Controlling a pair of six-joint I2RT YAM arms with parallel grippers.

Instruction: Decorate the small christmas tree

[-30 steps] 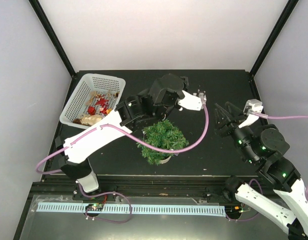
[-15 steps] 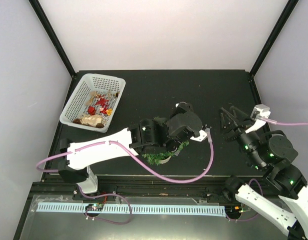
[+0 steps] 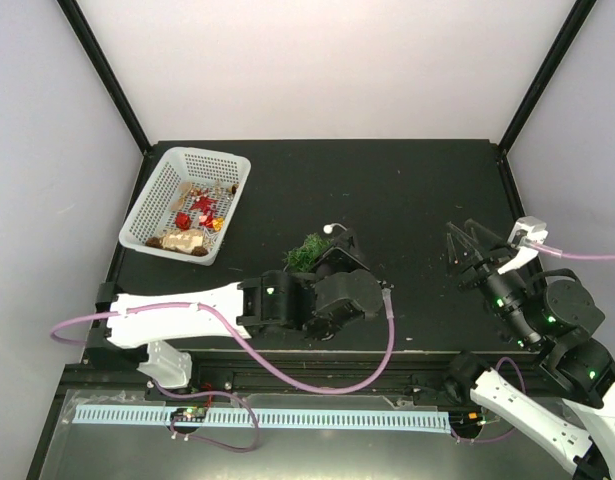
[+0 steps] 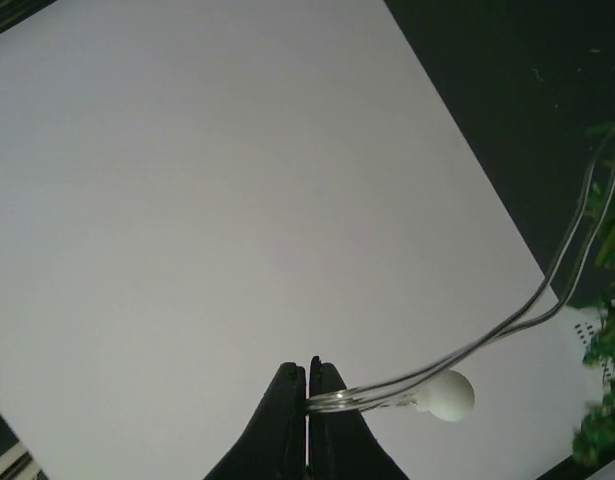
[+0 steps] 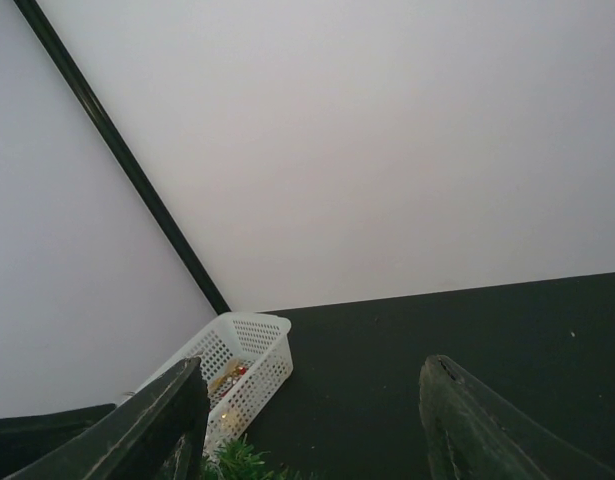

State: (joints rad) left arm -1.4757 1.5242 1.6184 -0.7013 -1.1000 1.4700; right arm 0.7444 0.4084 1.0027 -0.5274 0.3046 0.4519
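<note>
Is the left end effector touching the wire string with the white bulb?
Touching. The left wrist view shows the left end effector shut on the wire string, with no gap.

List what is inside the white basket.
The white basket holds red ornaments, a tan rounded piece at its near end and small brownish bits. They lie heaped together, so anything beneath them is covered. Its far end shows bare mesh.

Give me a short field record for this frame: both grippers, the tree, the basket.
left gripper: shut on light wire with a white bulb
right gripper: open, empty
small christmas tree: partly hidden under left arm
basket: far left of table, holds ornaments
</note>
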